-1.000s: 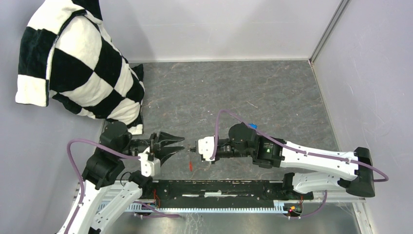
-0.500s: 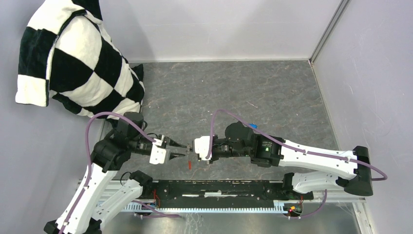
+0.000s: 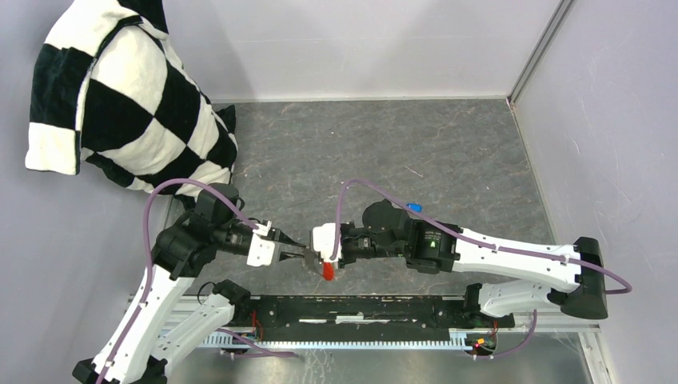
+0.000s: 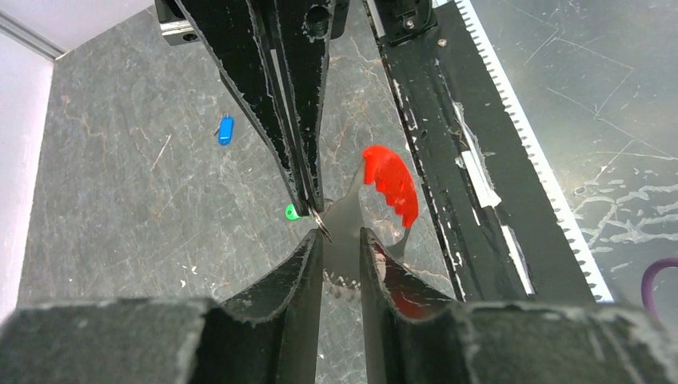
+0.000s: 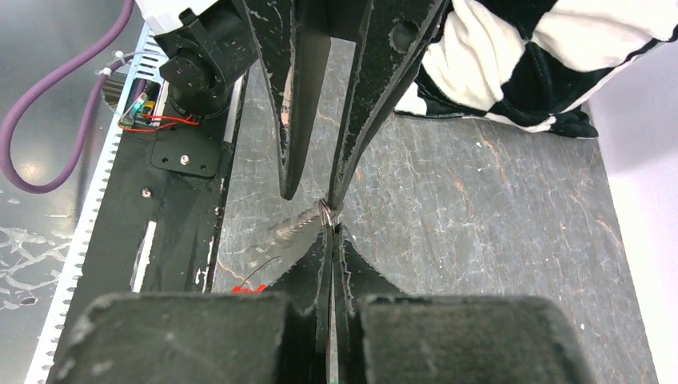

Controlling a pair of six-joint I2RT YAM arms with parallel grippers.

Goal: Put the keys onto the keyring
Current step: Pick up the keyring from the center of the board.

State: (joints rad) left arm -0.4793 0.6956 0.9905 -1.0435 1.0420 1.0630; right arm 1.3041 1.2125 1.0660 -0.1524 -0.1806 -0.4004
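Two arms meet tip to tip well above the grey, stone-patterned table point(image 3: 448, 152), near its front edge. The right gripper point(image 5: 330, 234), clenched tight, pinches the thin metal keyring point(image 5: 325, 211) by its rim and holds it off the surface, apparently to offer the ring's free arc to the other arm. The red handle and the flat grey blade it is fixed to hang below the ring. The left gripper point(image 4: 340, 240) stands nose-on to the ring, its jaws a narrow way apart and grasping nothing, with one fingertip point(image 4: 304, 268) right at the wire. That stance looks meant for steadying or prising the ring rather than carrying a key. Neither arm holds a key. The blue key point(image 4: 225, 130) lies on the table well apart from the ring, on the far side of the right arm. The green key point(image 4: 293, 212) peeps out just beside the right gripper's tips, though from here it is hard to say whether it lies on the table beneath or hangs from the ring. A black-and-white chequered cushion point(image 3: 120, 104) slumps in the far left corner. No brand, label or writing can be read on the arms, the red handle or the keys.
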